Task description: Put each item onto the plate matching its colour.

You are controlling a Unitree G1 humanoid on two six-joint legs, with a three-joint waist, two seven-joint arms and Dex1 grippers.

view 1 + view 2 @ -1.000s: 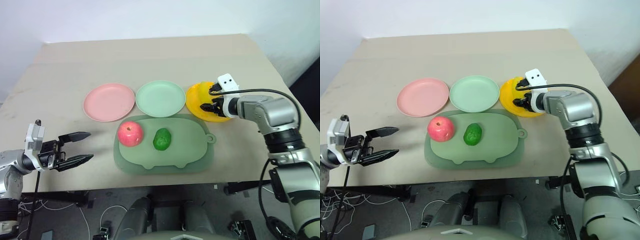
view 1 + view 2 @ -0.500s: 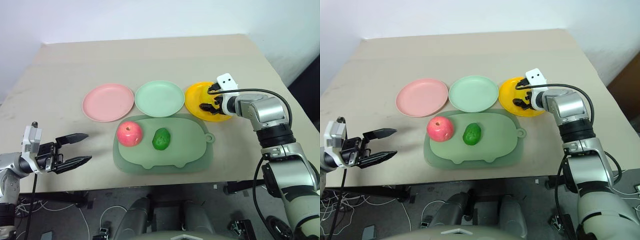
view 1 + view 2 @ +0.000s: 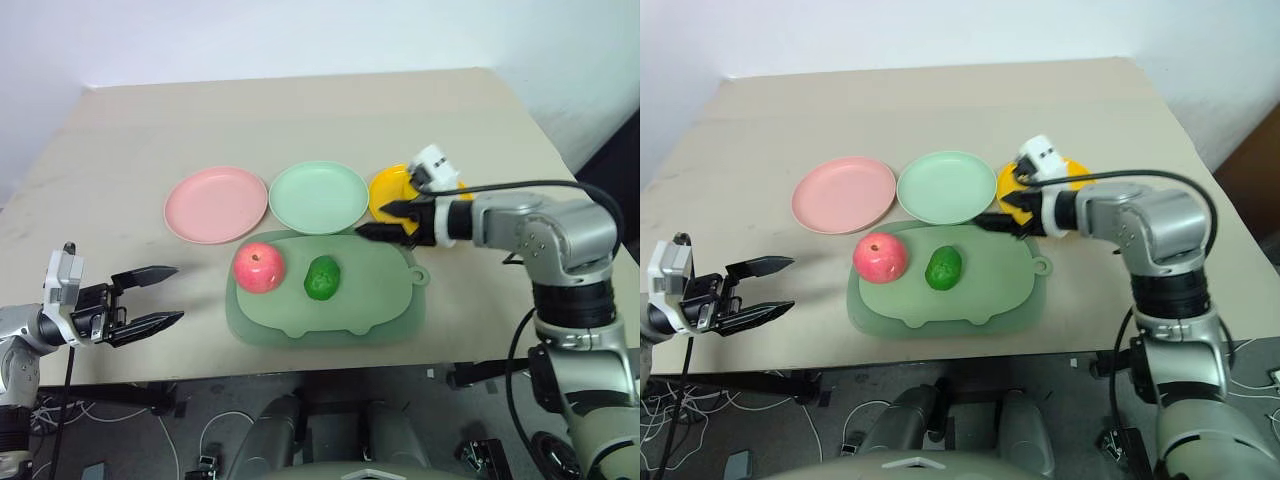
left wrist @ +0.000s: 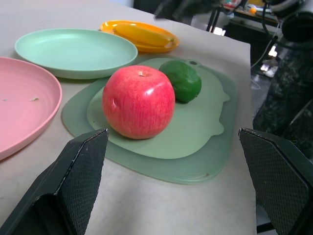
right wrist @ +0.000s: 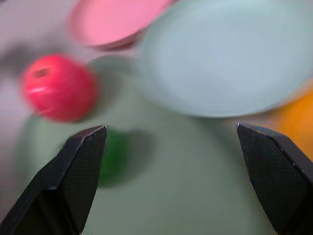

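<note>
The pinkish-red apple (image 3: 260, 267) and the dark green fruit (image 3: 323, 277) lie side by side on the pale green mat (image 3: 370, 300). Behind the mat stand the pink plate (image 3: 216, 204), the mint green plate (image 3: 319, 197) and the yellow plate (image 3: 392, 188). The banana (image 4: 144, 35) lies on the yellow plate. My right gripper (image 3: 376, 220) hangs open and empty over the mat's far right edge, between the mint and yellow plates, pointing left. Off to the left, near the table's front edge, my left gripper (image 3: 152, 297) is open and empty, pointing at the apple.
The tan table (image 3: 300, 120) stretches bare behind the plates. Its front edge runs just below the mat. My right forearm (image 3: 520, 225) and a black cable (image 3: 540, 184) cross the table's right side.
My right gripper has opened, let go of the banana on the yellow plate, and swung left and back to the mat's far edge. The left gripper has stayed put.
</note>
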